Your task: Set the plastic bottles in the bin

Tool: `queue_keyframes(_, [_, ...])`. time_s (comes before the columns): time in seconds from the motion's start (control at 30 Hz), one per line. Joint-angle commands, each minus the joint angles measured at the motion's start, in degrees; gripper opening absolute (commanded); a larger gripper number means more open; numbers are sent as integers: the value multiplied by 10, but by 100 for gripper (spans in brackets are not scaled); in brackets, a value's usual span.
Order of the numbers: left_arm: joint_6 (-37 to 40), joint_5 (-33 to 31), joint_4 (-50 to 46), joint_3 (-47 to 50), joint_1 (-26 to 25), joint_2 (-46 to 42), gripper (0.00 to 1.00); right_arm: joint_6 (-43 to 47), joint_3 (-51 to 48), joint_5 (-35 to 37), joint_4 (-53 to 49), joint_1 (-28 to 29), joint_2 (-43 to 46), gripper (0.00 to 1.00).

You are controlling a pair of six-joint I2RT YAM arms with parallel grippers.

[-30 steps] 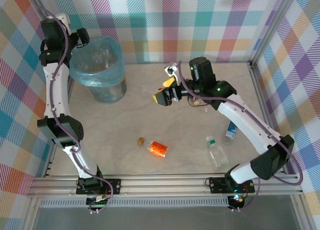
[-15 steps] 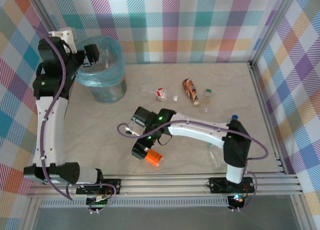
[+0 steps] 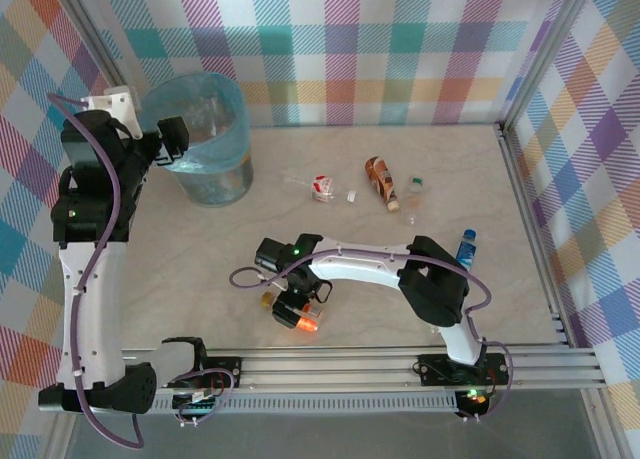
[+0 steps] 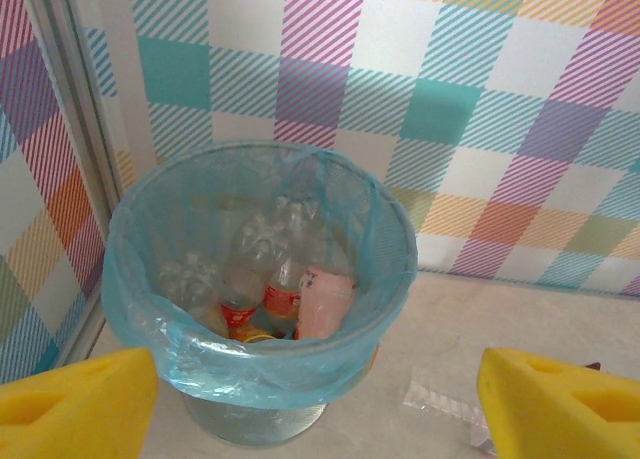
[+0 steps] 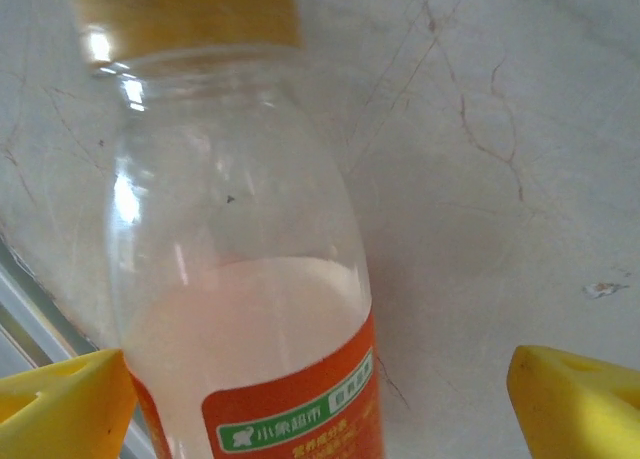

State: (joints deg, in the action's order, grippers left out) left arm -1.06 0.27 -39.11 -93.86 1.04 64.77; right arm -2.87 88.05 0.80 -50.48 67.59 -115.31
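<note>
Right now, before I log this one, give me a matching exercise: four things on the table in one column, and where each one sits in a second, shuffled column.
Things:
1. bin
2. orange-label bottle
3. brown bottle
4. blue-capped bottle

Places:
a. beside the right-hand rail
b. near edge, lying between the open fingers of the right tool
c. far left corner, bottles already inside
d. lying toward the far edge, around the centre

Pairs: 1-c, 2-b, 3-d, 4-a
</note>
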Motion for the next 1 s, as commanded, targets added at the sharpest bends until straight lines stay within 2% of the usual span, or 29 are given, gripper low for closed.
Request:
queue_keyframes(0.0, [-3,-11,-5,11,3,-11,83,-12,-8,-11,-6,6,-13,94])
queue_keyframes(0.17, [-4,-8,-2,15,3,-13,84,-5,-16,-23,5,6,-19,88])
queue_keyframes(0.43, [-9,2,-4,10,3,-1,84,14,-20,-17,-2,6,-19,68])
queue_keyframes(0.63, [-13,46,-4,2,3,14,84,23,-31,12,3,2,29,62])
queue_keyframes(0.73, [-29,91,-5,-7,3,28,84,16,-36,12,14,-15,73,61])
queue_keyframes(0.97, [-104,304,50,-13,-3,61,84,-16,-47,-35,81,-113,221,59])
